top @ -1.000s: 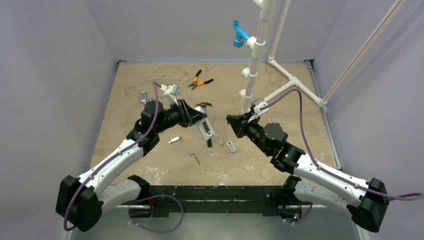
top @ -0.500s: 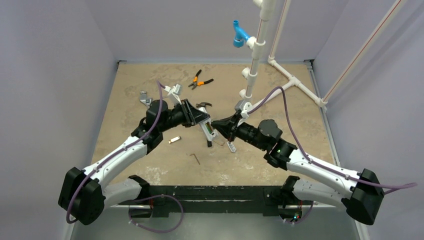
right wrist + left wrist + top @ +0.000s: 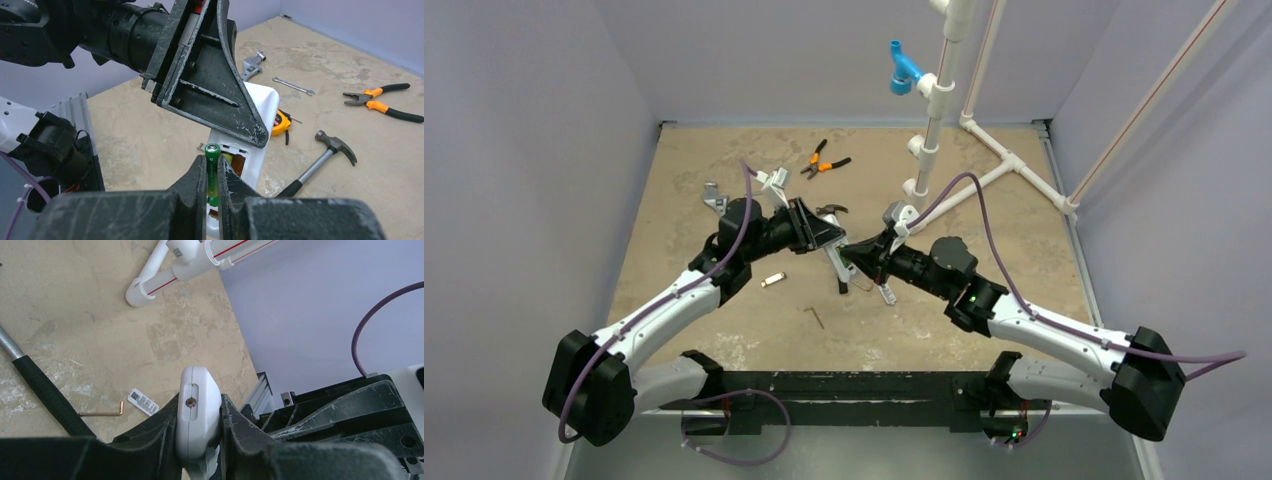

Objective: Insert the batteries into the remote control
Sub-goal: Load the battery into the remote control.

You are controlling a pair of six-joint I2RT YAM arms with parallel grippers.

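The small green cylindrical battery (image 3: 212, 151) stands upright, pinched in the right gripper (image 3: 212, 172). It sits just before the open bay of the slim white plastic remote control (image 3: 263, 102), which the left gripper (image 3: 198, 426) clamps aloft. Their long axes look roughly parallel.

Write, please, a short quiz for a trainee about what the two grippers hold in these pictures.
1. True or false: the left gripper is shut on the remote control.
2. What does the right gripper hold? A) a hex key B) a green battery C) a wrench
3. Fill the gap: the tool with orange handles is a pair of ____.
Key: 1 true; 2 B; 3 pliers.
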